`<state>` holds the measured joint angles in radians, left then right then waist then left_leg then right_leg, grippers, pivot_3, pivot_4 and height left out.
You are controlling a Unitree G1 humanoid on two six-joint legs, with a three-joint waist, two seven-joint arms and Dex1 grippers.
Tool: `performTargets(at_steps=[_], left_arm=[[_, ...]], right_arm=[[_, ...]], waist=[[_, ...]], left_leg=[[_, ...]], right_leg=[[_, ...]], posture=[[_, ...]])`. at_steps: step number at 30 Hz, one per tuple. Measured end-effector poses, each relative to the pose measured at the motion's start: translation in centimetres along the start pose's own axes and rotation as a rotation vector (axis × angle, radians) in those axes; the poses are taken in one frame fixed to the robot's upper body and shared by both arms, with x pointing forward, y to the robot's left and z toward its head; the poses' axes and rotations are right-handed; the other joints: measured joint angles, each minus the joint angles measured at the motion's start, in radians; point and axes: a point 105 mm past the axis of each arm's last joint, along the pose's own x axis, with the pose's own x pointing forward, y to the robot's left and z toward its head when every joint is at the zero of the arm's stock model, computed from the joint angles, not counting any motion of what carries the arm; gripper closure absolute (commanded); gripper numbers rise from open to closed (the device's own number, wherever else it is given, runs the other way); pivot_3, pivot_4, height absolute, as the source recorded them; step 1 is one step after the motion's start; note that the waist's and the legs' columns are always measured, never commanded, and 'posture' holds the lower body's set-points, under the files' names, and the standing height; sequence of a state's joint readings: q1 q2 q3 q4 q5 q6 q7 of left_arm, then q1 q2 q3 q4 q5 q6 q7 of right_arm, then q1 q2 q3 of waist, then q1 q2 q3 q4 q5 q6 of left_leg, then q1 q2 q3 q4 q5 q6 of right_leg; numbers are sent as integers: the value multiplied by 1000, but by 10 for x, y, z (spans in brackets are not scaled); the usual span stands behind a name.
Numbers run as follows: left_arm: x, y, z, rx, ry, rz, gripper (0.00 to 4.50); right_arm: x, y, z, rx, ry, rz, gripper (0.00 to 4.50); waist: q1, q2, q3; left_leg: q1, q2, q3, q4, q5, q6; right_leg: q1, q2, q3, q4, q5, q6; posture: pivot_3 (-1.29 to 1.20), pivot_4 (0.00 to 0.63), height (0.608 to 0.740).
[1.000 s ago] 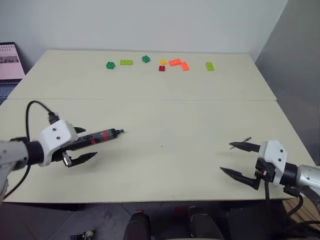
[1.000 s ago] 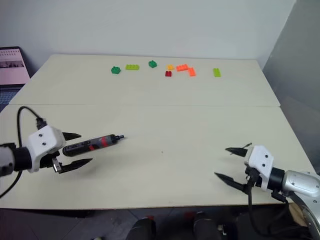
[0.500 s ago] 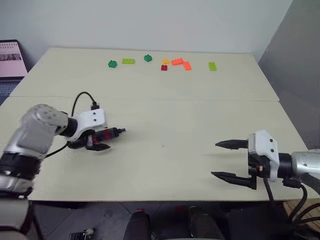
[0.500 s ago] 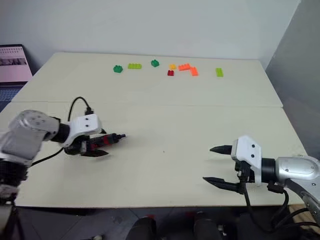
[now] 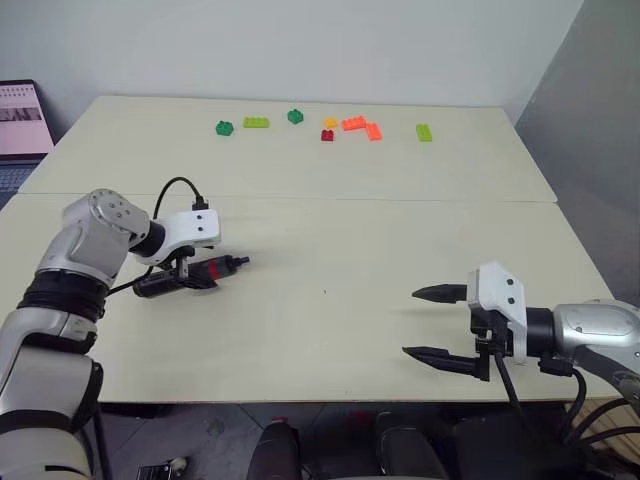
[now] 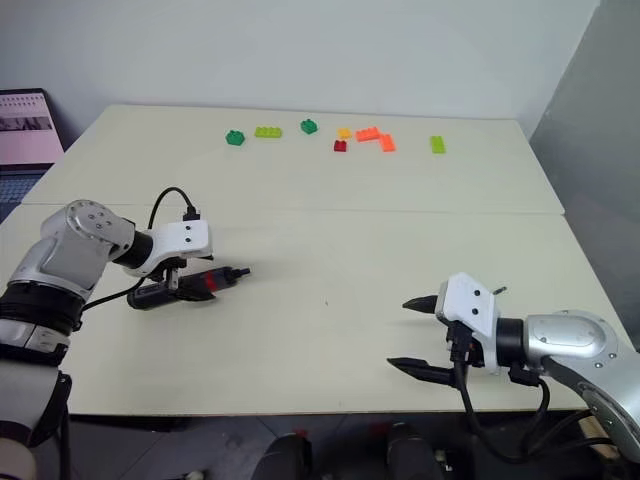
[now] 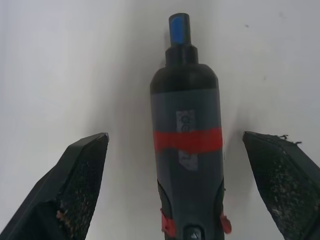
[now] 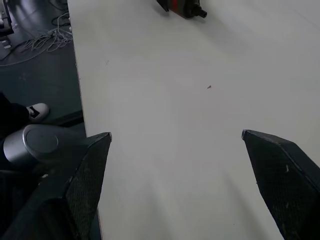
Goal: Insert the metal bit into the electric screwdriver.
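Note:
The electric screwdriver (image 5: pixel 216 268) lies flat on the near left of the cream table (image 5: pixel 330 230), its narrow black tip pointing right. My left gripper (image 5: pixel 188 279) points down over its body. In the left wrist view the dark body with the red band (image 7: pixel 187 150) lies between the two fingers, which stand open and apart from it. My right gripper (image 5: pixel 410 322) hovers open and empty over the near right of the table, pointing left. The end of the metal bit (image 6: pixel 497 291) peeks out as a thin dark sliver behind its white housing. The screwdriver's tip (image 8: pixel 182 6) also shows far off in the right wrist view.
Several small coloured bricks (image 5: pixel 345 125) lie in a row along the table's far side. A laptop (image 5: pixel 20 115) stands off the far left corner. A seam (image 5: pixel 400 200) crosses the table. The front edge (image 5: pixel 300 403) runs just below the right gripper.
My left arm has swung forward and tipped down, so its open fingers now straddle the screwdriver instead of lying beside its rear end. The right gripper has drifted left, still open.

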<state>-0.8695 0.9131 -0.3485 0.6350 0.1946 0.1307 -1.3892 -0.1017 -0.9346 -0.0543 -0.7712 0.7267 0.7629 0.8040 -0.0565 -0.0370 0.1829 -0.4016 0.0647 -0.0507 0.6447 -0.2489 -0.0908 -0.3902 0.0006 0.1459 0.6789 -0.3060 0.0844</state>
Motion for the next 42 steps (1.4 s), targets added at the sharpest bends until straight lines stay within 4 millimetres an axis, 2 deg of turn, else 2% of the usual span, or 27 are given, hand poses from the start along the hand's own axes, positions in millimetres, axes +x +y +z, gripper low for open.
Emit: performTargets(at_steps=[7, 11, 22, 24, 30, 35, 42], left_arm=[[8, 0, 7, -28, -21, -21, 13], [8, 7, 8, -47, -14, 2, 13], [15, 11, 14, 3, -4, 2, 13], [16, 12, 14, 16, -1, 1, 387], [19, 6, 16, 33, 3, -48, 1817], [21, 4, 18, 38, 1, -62, 2821], [21, 4, 18, 41, 3, -65, 2836]], right_arm=[[3, -1, 3, 23, -21, -7, 122], [4, 0, 4, 32, -34, -8, 122], [4, 1, 4, 46, -29, -8, 122], [4, 1, 4, 46, -29, -8, 0], [4, 3, 5, 55, -37, 3, 0], [3, 2, 9, 51, -54, 7, 0], [1, -1, 24, -1, -142, -9, 0]], waist=[[0, 0, 0], [0, 0, 0], [0, 0, 0], [0, 0, 0], [0, 0, 0], [2, 0, 0], [2, 0, 0]], left_leg=[[0, 0, -1, 0, 0, 0], [0, 0, -1, 0, 0, 0], [0, 0, -1, 0, 0, 0], [0, 0, -1, 0, 0, 0], [0, 0, -2, 0, 0, 0], [1, 0, -2, 1, 0, 0], [1, 0, -2, 0, 0, 0]], right_leg=[[0, 0, -1, 0, 1, -2], [0, 0, -1, 0, 1, -2], [0, 0, -1, 0, 1, -2], [1, 0, -1, 0, 1, -2], [1, 0, -1, 1, 1, -2], [1, 0, -2, 2, 1, -2], [2, 0, -2, 2, 1, -2]], posture=[[0, 150, 740], [0, 150, 740], [0, 150, 740], [0, 150, 740], [0, 150, 740], [0, 150, 740], [0, 150, 740]])
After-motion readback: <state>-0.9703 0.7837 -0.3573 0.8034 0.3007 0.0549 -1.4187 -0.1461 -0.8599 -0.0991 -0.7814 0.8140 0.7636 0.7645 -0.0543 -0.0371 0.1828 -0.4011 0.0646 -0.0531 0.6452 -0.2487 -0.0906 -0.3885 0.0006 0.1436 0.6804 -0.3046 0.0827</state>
